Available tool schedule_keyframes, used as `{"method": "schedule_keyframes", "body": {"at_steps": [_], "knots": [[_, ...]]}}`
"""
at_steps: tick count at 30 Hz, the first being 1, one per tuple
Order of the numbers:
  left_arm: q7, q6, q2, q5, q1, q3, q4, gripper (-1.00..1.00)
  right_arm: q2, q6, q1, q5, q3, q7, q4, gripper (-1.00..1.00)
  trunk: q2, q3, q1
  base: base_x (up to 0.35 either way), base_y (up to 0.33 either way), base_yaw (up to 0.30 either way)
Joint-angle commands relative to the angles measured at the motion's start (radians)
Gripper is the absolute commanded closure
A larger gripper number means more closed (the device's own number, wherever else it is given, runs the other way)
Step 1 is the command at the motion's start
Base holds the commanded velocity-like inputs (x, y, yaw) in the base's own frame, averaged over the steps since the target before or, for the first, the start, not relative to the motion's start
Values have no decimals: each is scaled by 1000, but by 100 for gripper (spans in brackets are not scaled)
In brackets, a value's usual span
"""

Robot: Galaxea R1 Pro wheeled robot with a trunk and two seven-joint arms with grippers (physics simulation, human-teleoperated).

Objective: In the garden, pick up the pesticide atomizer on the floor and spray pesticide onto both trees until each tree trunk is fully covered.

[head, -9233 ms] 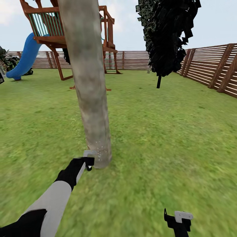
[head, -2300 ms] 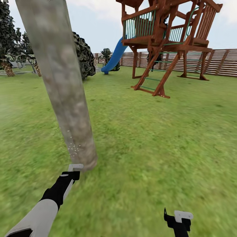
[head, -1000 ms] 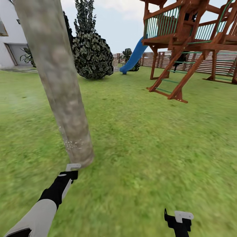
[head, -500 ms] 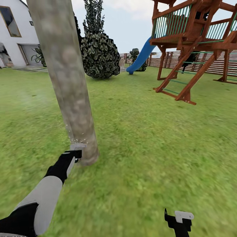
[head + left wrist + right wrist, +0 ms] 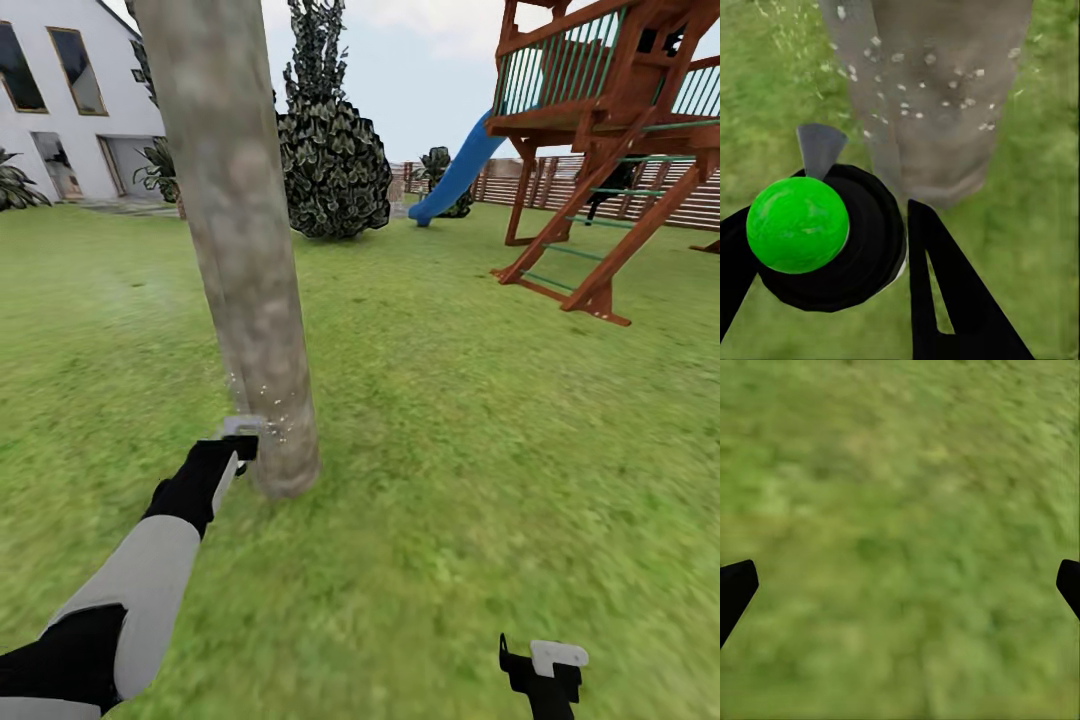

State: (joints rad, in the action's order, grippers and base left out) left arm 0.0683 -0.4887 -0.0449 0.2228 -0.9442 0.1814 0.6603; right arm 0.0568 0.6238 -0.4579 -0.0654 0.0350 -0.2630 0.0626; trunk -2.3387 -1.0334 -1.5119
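1 tree trunk – lawn, white house.

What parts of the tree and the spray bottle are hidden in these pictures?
- Head view: the tree trunk runs past the top edge, so its foliage is cut off.
- Head view: the trunk's far side is hidden by the trunk itself.
- Left wrist view: the atomizer body is hidden beneath its own green cap.

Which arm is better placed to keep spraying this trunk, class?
Left. The left gripper holds the atomizer aimed at the tree trunk, where pale pesticide specks show. The right gripper is open over grass.
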Motion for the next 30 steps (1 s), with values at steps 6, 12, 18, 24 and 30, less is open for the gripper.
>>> {"method": "schedule_keyframes", "body": {"at_steps": [6, 12, 18, 24, 30], "knots": [[-10, -73, 19, 14, -79, -2, 5, 100, 1, 2, 0, -7, 3, -3, -1, -100, 0, -1, 0, 0, 0, 6], [-20, -78, 39, 19, -70, -15, 6, 100, 1, 1, 0, -8, 3, -2, 0, -100, 0, -1, 0, 32, -68, 0], [-18, -79, 37, 21, -73, -9, 8, 100, 1, 1, 0, -8, 3, -2, 0, -100, 0, -1, 0, 72, -253, 0], [-15, -76, 36, 17, -70, -4, 8, 100, 0, 1, 1, -8, 3, -4, 0, -100, 0, -1, 0, 3, -274, 125], [-10, -74, 35, 20, -73, -6, 8, 100, 0, 1, 0, -8, 3, -4, 0, -100, 0, -1, 0, 0, -275, 276]]}}
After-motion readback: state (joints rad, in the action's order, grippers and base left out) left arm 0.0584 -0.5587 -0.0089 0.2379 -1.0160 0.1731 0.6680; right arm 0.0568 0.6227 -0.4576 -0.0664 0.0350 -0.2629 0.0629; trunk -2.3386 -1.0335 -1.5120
